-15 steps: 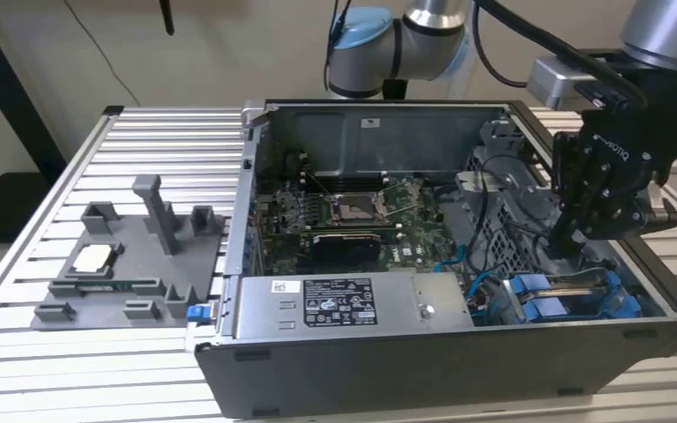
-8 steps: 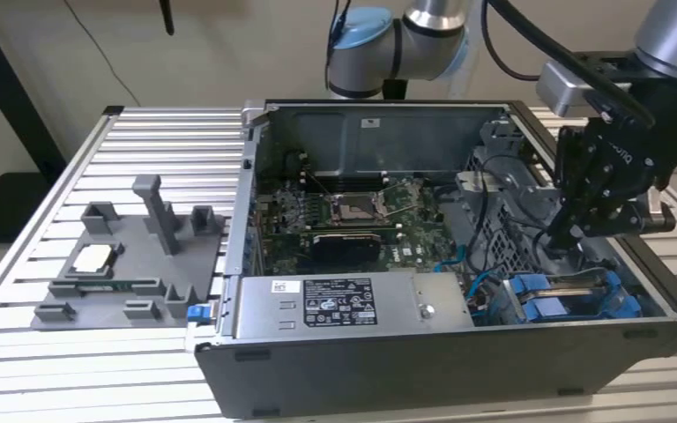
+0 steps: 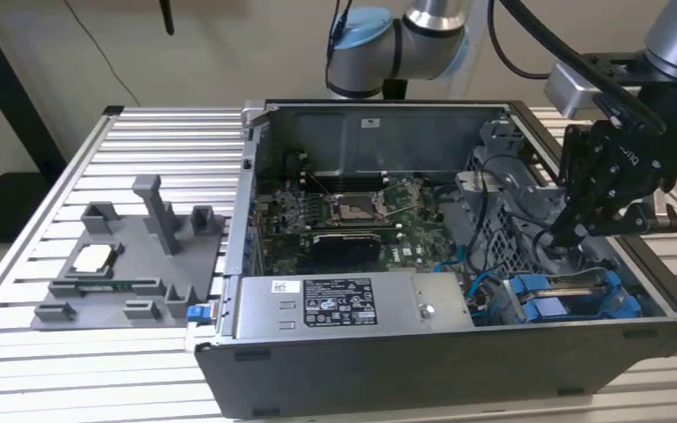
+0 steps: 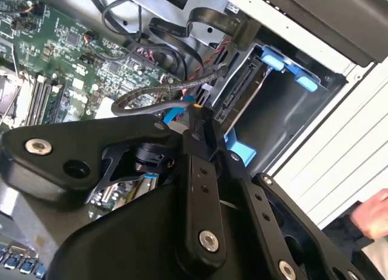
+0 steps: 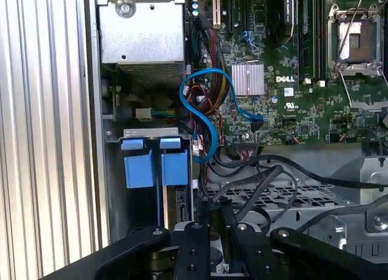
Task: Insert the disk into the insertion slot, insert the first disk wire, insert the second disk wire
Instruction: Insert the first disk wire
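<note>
- Exterior view: the hand (image 3: 564, 238) hangs low inside the open computer case (image 3: 433, 361), around 3 o'clock of the motherboard (image 3: 351, 220), right over the drive corner.
- Apart or together? The fingers are nearly together, with a small gap.
- The disk (image 4: 242, 89) looks home: in the second wrist view its edge sits inside the insertion slot (image 4: 285, 119), blue tabs at the mouth. In the exterior view that bay lies at about 4 o'clock of the case.
- I'd call step one done and both wires left.
- A blue connector (image 4: 173, 114) sits just beside the hand, near the disk's edge but apart from it.
- First wrist view: a blue cable (image 5: 209, 134) loops loose over the board.
- Tight quarters here! Black cables (image 4: 142, 96) crowd the hand, and the bay's sheet metal and the case wall are close.
- Open room is up and out; the slatted desk (image 3: 162, 141) lies beyond at 9 o'clock.
</note>
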Controlling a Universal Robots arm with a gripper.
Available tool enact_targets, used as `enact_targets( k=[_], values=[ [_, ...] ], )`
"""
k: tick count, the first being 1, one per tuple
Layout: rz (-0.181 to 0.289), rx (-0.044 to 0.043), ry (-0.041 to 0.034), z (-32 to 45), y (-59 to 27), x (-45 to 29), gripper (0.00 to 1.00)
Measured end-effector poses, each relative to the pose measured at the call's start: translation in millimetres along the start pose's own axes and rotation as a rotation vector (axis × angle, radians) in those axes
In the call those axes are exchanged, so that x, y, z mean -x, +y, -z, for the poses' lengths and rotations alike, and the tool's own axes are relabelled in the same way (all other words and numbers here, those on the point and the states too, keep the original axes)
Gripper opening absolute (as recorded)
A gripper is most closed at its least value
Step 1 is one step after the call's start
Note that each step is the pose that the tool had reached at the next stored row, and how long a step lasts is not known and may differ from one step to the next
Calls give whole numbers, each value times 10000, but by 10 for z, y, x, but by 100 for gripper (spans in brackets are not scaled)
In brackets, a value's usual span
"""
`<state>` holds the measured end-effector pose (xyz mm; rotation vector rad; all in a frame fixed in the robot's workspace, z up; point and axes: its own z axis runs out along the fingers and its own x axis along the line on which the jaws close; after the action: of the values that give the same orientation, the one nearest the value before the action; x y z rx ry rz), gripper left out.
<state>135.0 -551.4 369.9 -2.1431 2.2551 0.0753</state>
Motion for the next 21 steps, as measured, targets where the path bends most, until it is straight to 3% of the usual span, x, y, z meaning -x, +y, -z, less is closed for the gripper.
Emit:
enact_targets(
  k=[15,21],
  values=[
    [2,4,-80,-36,-64,-3,19],
    [2,4,-78,-38,-73,-4,19]
  ],
)
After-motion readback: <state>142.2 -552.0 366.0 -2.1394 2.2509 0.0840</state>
